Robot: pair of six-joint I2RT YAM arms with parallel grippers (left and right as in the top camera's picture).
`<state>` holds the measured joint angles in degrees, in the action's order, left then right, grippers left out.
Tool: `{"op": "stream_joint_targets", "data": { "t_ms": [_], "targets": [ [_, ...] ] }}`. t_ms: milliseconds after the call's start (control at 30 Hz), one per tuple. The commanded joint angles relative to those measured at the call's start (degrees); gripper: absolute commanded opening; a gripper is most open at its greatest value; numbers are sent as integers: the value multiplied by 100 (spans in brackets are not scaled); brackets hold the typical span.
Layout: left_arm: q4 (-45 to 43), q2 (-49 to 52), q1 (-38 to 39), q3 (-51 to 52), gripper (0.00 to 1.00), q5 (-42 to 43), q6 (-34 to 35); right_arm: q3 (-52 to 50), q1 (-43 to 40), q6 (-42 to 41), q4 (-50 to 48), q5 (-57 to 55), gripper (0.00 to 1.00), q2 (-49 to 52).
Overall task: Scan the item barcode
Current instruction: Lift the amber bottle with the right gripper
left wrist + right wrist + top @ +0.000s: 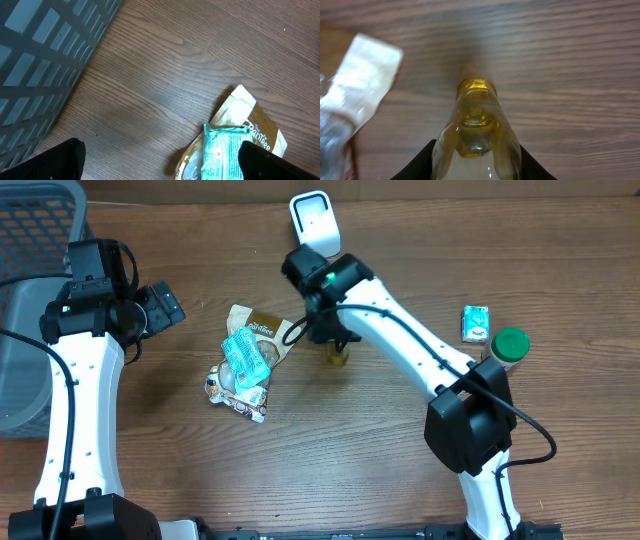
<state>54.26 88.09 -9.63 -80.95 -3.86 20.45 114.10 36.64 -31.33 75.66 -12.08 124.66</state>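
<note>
My right end effector [476, 157] is clenched on a small bottle of yellow liquid [476, 112], which sits squarely between my two fingers with its far end pointing at the tabletop [580, 75], near the snack packets [245, 365]. My left end effector [168, 306] hangs released, well apart from the bottle.
</note>
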Motion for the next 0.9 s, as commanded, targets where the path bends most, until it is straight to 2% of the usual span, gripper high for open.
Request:
{"op": "stream_joint_targets", "data": {
  "t_ms": [0, 567, 667, 733, 833, 867],
  "targets": [
    [-13, -35, -11, -44, 99, -13, -74, 68, -186, 295, -76, -278, 36, -365],
    [-13, -35, -11, -44, 100, -13, -74, 66, -507, 352, -94, 17, 42, -365],
    [-13, -35, -11, -44, 100, -13, -74, 66, -507, 352, -92, 17, 51, -365],
    [-13, -35, -11, -44, 100, -13, -74, 66, -507, 352, -92, 17, 61, -365],
    [-13, -35, -9, -44, 100, -13, -74, 66, -507, 352, -92, 17, 78, -365],
    [-11, -35, -11, -44, 100, -15, -74, 66, -507, 352, -92, 15, 87, -365]
  ]
}}
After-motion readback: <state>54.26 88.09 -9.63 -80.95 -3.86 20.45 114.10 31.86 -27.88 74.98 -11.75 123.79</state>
